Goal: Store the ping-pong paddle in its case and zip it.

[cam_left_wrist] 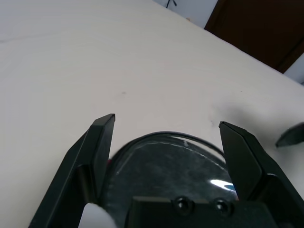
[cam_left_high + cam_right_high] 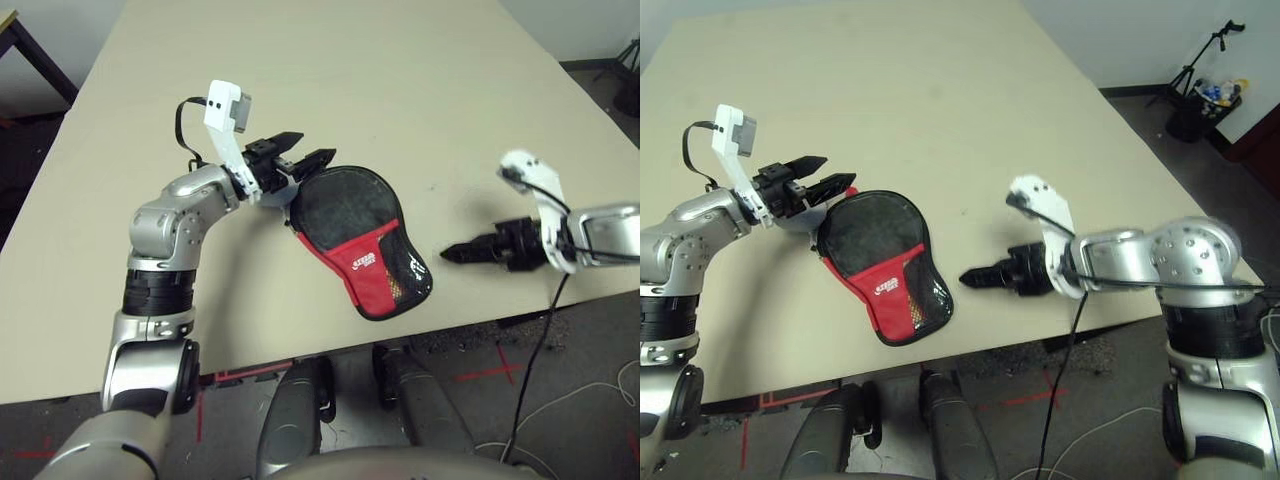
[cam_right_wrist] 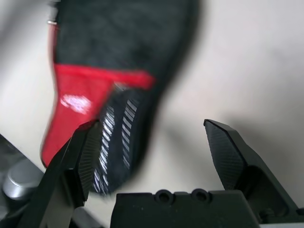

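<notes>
The case (image 2: 350, 215), black at its round end and red with a white logo toward its narrow end, lies flat on the beige table (image 2: 400, 90) near the front edge. My left gripper (image 2: 315, 145) is open at the case's round far-left rim, which shows low between its fingers (image 1: 102, 142) in the left wrist view. My right gripper (image 2: 965, 278) hovers to the right of the case, apart from it, pointing at it. Its fingers (image 3: 223, 152) stand open with nothing between them, and the case (image 3: 118, 61) lies ahead. The ping-pong paddle is hidden.
The table's front edge (image 2: 300, 355) runs just below the case's narrow end. A black cable (image 2: 540, 340) hangs from my right arm over that edge. A tripod and bin (image 2: 1200, 80) stand on the floor at the far right.
</notes>
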